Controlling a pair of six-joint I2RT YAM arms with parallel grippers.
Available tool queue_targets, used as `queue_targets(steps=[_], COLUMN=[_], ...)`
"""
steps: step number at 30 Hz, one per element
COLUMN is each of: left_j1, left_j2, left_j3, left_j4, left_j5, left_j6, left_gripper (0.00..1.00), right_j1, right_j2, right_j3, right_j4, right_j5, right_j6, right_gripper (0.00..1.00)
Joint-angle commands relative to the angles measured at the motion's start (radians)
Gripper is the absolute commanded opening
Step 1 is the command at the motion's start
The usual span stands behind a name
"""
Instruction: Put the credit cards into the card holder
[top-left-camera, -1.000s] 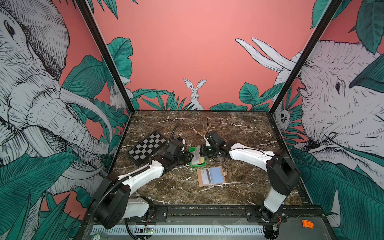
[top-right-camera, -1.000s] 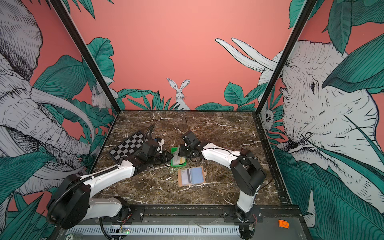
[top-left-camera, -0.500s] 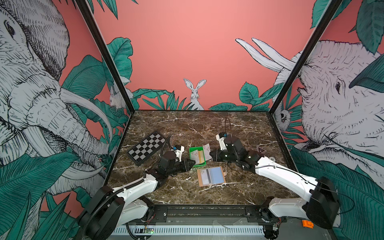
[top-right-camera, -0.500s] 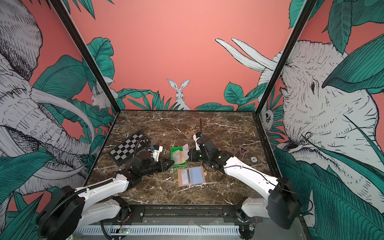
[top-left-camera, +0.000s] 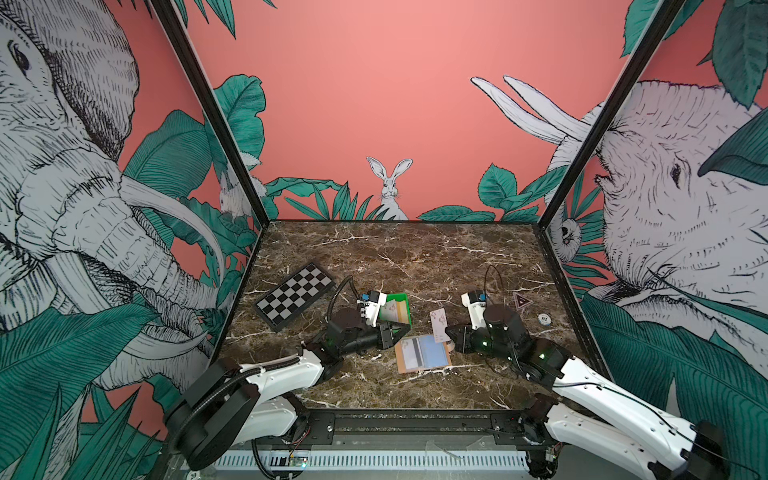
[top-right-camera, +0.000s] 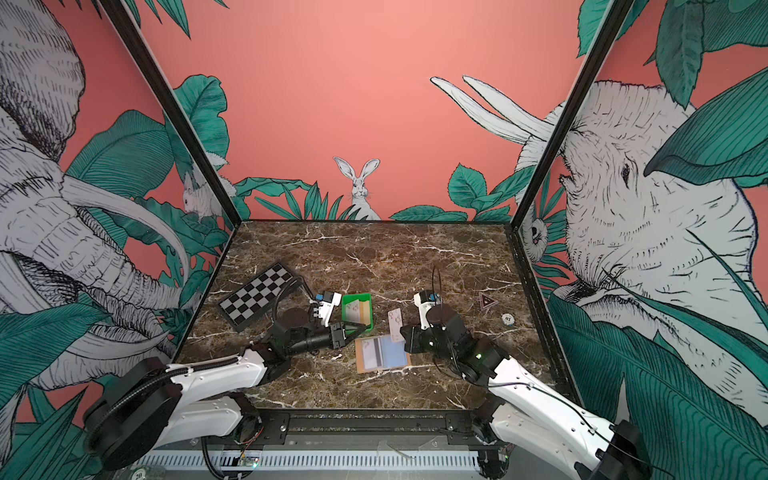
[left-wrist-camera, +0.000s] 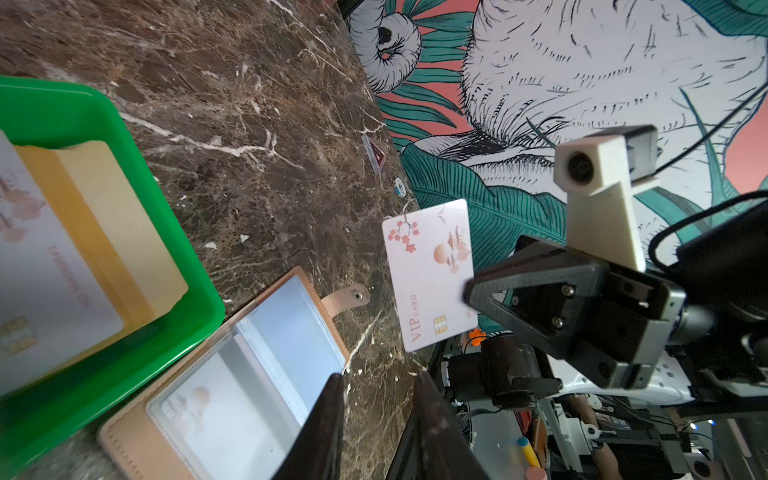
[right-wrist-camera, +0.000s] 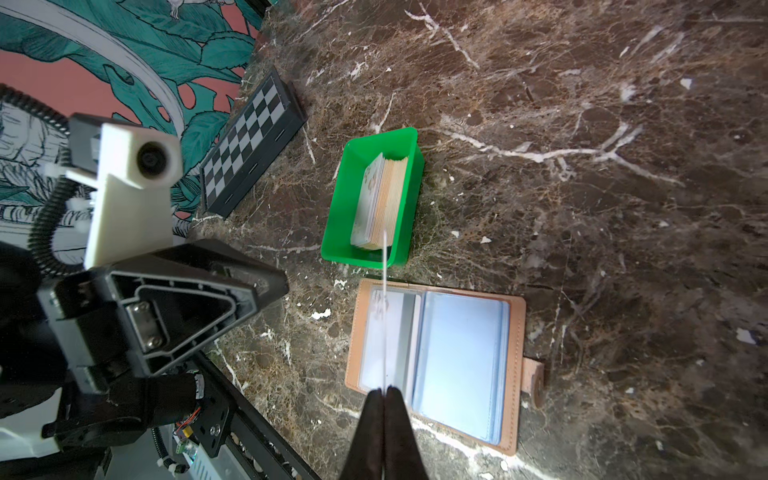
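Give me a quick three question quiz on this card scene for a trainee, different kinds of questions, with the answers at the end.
1. True or false: the right gripper is shut on a card.
2. Where is the card stack? A) on the checkerboard B) in the green tray C) inside the holder
3. Fill in: the holder lies ____ on the table, blue sleeves up.

Key
1. True; the card is held upright, clear of the table.
2. B
3. open
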Motion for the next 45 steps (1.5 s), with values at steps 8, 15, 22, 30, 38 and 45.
queue_targets(steps=[8, 15, 22, 30, 38, 45], left_j1=[-0.039, -0.038, -0.039, -0.039, -0.039, -0.039], left_j2=[0.146, 0.187, 0.179, 0.206, 0.232, 0.253], left_j3=[0.047, 0.058, 0.053, 0.082, 0.09, 0.085], left_j4=[0.285, 0.388, 0.408, 0.461, 0.479, 0.532], left_j5=[0.074, 0.14, 0.153, 0.201, 0.246, 0.256], left_j6=[-0.07, -0.099, -0.109, -0.147, -0.159, -0.192], left_gripper=[0.32, 0.32, 0.32, 0.31, 0.28, 0.23], right_j1=[-0.016, -0.045, -0.064, -0.087, -0.105, -0.11], right_j2=[-0.182, -0.227, -0.249, -0.238, -0.208, -0.182], right_j3=[-0.087, -0.125, -0.151, -0.184, -0.196, -0.2], right_j4=[-0.001, 0.102, 0.199, 0.309, 0.384, 0.392], right_j5=[-0.053, -0.182, -0.255, -0.336, -0.345, -0.344], right_j6=[0.06, 0.122, 0.181, 0.24, 0.274, 0.27], right_gripper=[0.0, 0.0, 0.0, 0.0, 0.0, 0.0])
